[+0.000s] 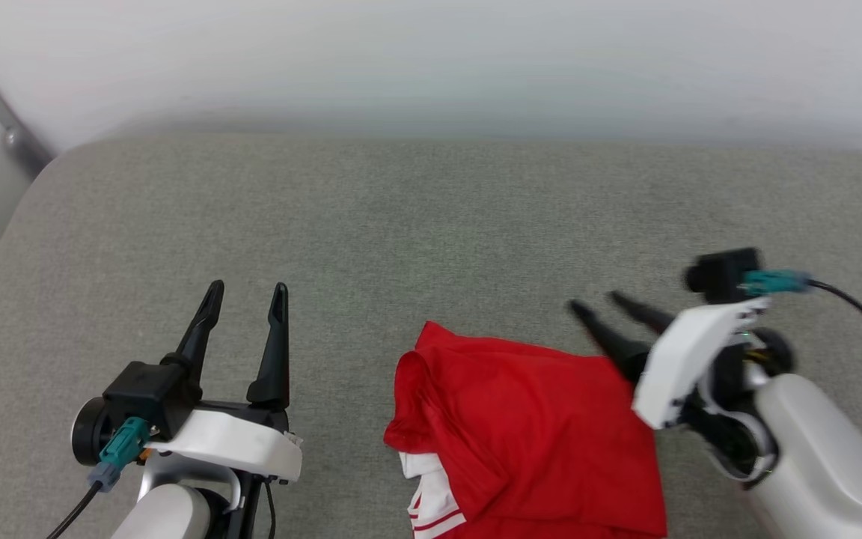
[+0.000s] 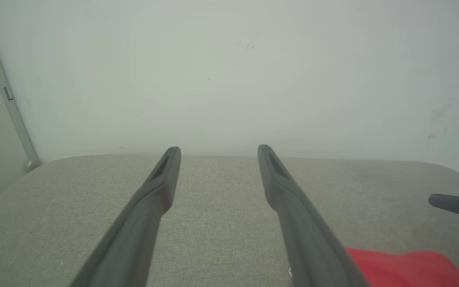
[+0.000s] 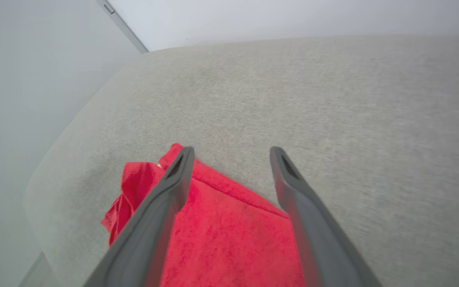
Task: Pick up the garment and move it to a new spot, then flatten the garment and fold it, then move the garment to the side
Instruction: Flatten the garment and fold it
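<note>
On the grey cushion [image 1: 401, 224], toward my right and close to me, the garment [image 1: 528, 434] lies folded into a rough rectangular packet. Plain red face is up, cloth is bunched along its left edge, and a white sleeve [image 1: 431, 501] with red stripes pokes out at lower left. Its far edge runs left to right across the head view, slanting a bit down to the right. The packet runs toward me and off the bottom of the frame, so I can't call the long axis. To its left and well apart, my left gripper [image 1: 248, 285] points away from me toward the wall [image 1: 431, 60], jaws wide with nothing between them, over bare cushion. From the right, my right gripper [image 1: 594, 301] comes in with its fingers angled up-left at the garment's far right corner, jaws spread, nothing gripped. The right wrist view shows red cloth under and between the fingers; contact I can't tell
</note>
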You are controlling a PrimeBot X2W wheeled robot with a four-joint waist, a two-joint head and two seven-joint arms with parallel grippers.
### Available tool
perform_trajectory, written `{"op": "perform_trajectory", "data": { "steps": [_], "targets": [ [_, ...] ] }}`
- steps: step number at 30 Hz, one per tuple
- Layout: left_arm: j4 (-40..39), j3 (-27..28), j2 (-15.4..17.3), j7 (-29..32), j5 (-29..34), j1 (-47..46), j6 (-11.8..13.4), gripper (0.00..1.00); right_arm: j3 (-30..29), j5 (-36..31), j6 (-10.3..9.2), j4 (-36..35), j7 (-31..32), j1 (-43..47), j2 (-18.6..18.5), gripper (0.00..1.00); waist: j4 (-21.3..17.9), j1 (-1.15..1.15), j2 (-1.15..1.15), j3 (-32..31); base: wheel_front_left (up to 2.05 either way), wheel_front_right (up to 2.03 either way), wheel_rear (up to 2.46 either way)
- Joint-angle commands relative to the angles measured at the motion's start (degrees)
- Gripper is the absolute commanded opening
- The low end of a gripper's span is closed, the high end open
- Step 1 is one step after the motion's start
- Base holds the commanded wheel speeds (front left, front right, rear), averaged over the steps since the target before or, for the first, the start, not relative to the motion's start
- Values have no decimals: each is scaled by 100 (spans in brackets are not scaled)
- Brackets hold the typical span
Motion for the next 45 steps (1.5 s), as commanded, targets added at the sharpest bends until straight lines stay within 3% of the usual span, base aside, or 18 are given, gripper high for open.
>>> {"op": "perform_trajectory", "data": {
  "steps": [1,7,14,20,29,40,45],
  "targets": [
    [8,28,9,-37,-28,42,16,100,-212,-307,-2,31,-158,172,-55,100,-56,0,0,-36,0,0,0],
    [52,122,39,-59,-85,165,70,100,-1664,-1843,-2,-264,-712,828,-103,100,-236,0,0,-104,0,0,0],
    [158,233,83,-97,-140,373,116,100,-2797,-2978,-2,-1471,-1312,1720,235,100,-407,0,0,-275,0,0,0],
    [217,176,66,-107,-152,589,135,100,-2919,-3316,-2,-2472,-1644,2413,525,100,-438,0,0,-458,0,0,0],
    [286,48,44,-105,-159,835,140,100,-2903,-3523,-2,-3275,-1428,3228,822,100,-502,0,0,-641,0,0,0],
    [237,19,59,-84,-180,823,176,100,-2927,-3512,-2,-3548,-1194,3338,980,100,-553,0,0,-653,0,0,0],
    [214,54,54,-94,-192,792,212,100,-3120,-3165,-2,-3406,-844,3359,1015,100,-562,0,0,-612,0,0,0]
  ]
}}
